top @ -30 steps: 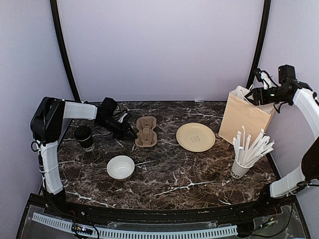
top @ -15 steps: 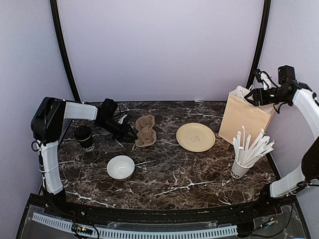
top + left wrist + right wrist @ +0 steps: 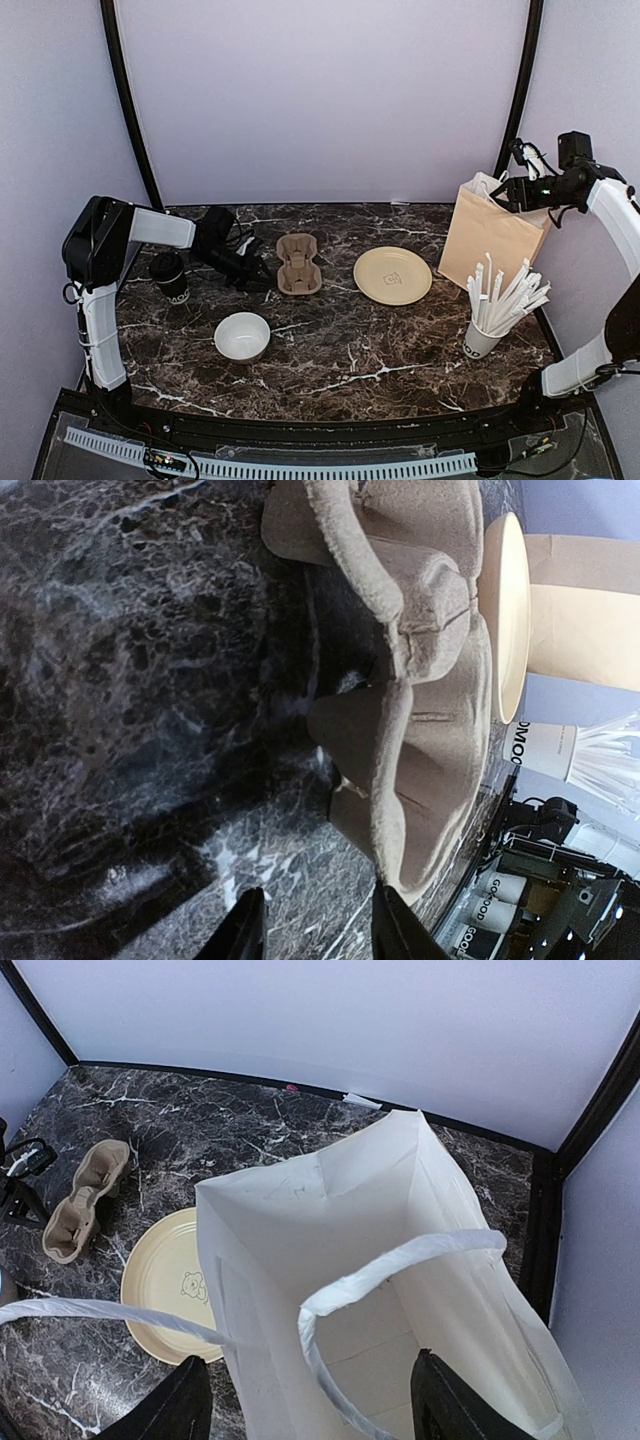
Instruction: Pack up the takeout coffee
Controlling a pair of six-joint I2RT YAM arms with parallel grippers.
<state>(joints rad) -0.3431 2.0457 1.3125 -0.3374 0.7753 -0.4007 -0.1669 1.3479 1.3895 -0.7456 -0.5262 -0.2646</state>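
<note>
Two claws gape: left claw [image 3: 318,932] by cup carrier [image 3: 420,730], right claw [image 3: 310,1400] above paper bag [image 3: 270,1250].

Not much to read tbh. Left wrist view, right edge: white cup [image 3: 545,752] has vertical black lettering, looks like "MOO", cut off. Lower right corner, bg cups [image 3: 498,892] say "GOOD". Plate [image 3: 160,1275] has a lil bear-face logo, no words. Takeout coffee cup [image 3: 172,280]: white print, too small to read.
</note>
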